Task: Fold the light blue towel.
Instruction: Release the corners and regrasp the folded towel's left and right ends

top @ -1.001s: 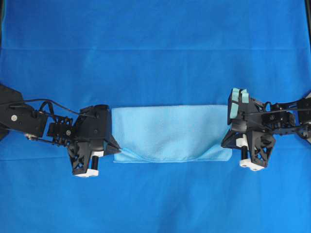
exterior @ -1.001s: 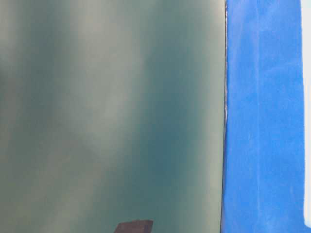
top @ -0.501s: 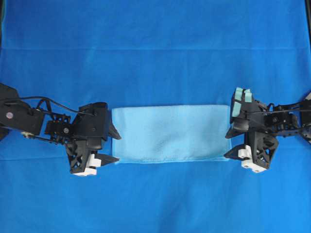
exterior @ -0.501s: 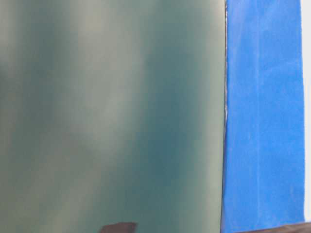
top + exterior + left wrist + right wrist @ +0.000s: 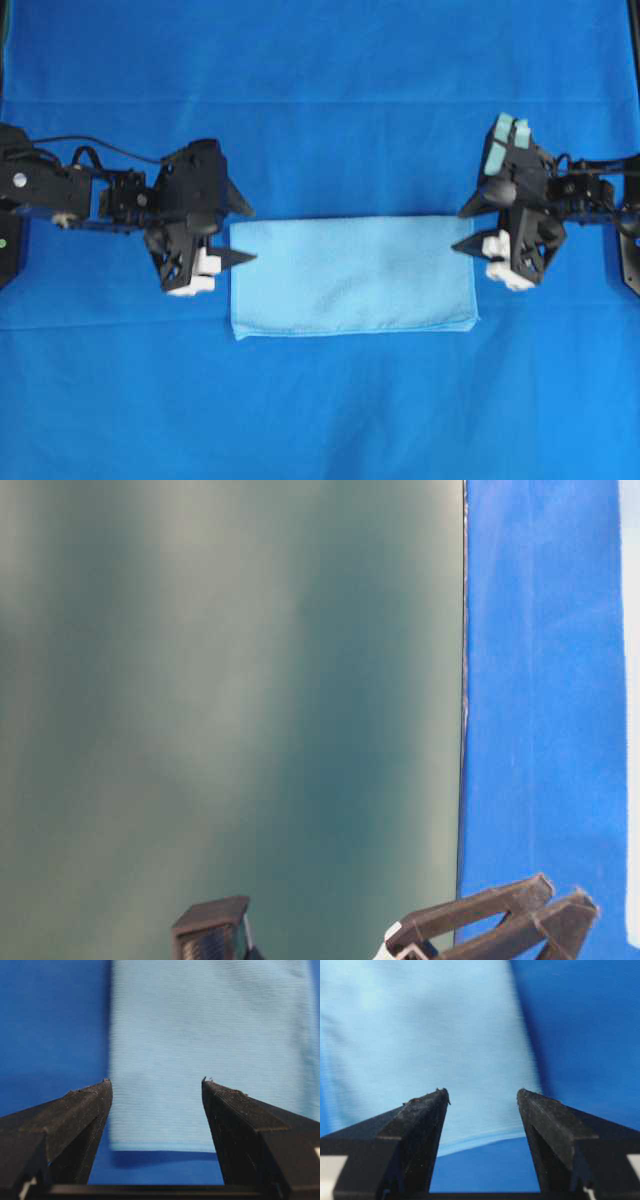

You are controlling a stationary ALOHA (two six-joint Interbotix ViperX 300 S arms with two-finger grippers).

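Hands wide apart, both empty

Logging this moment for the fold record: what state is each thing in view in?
light blue towel: folded into a flat rectangle, lying free on the blue table covering.
left gripper: open, empty, fingers apart at the towel's left end.
right gripper: open, empty, at the towel's right end.

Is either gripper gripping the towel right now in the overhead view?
No: the left gripper and right gripper both stand open, empty, at the ends of the flat folded light blue towel.
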